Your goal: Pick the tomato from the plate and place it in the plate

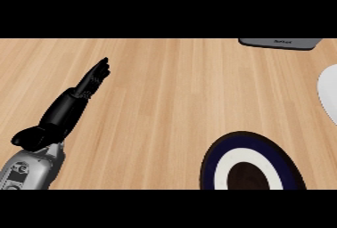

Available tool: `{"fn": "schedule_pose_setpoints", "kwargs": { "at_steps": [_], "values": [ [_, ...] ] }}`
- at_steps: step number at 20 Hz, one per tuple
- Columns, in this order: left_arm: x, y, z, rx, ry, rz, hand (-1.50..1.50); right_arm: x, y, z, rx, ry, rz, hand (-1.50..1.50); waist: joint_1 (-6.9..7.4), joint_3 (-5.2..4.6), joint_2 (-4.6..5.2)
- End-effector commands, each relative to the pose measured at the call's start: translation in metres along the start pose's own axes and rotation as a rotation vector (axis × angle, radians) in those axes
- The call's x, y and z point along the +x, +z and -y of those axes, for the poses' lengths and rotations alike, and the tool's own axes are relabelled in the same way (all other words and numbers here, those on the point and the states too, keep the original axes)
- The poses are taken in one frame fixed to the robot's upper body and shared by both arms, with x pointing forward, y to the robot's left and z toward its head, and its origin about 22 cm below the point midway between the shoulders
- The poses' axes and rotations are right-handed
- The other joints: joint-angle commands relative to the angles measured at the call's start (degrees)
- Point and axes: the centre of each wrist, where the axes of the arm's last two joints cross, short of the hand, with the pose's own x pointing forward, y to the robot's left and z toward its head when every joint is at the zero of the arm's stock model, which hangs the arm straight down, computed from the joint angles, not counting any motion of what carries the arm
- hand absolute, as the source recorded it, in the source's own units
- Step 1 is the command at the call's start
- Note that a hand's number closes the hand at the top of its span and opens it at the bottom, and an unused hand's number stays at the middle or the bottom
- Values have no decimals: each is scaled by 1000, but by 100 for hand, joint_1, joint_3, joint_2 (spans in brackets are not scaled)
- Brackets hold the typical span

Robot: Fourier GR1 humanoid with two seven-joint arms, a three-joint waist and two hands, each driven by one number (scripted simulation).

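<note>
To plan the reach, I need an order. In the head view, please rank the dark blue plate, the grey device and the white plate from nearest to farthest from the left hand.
From the left hand:
1. Dark blue plate, lower right, with white ring.
2. Grey device, top edge, right.
3. White plate, right edge, partly cut off.

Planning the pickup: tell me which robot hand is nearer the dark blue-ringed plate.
Left. The left robot hand lies up and left of the dark blue-ringed plate, apart from it; the right robot hand isn't in view.
</note>
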Motion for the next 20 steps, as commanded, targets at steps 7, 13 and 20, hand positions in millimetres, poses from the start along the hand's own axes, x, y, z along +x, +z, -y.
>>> {"fn": "schedule_pose_setpoints", "kwargs": {
  "at_steps": [7, 13, 20],
  "values": [
    [-4, 3, 0, 13, 9, -22, 0, -16, 11, -68, 69, -161, -288, -150, -90, -23, -57],
    [-2, 0, 2, -4, 0, -4, 0, -14, 23, -77, -15, -276, -234, -150, -20, -47, -118],
    [-9, 4, 3, -17, 9, -33, 0, 2, 36, -45, -96, -561, -172, -150, 142, -67, -196]
  ]
}}
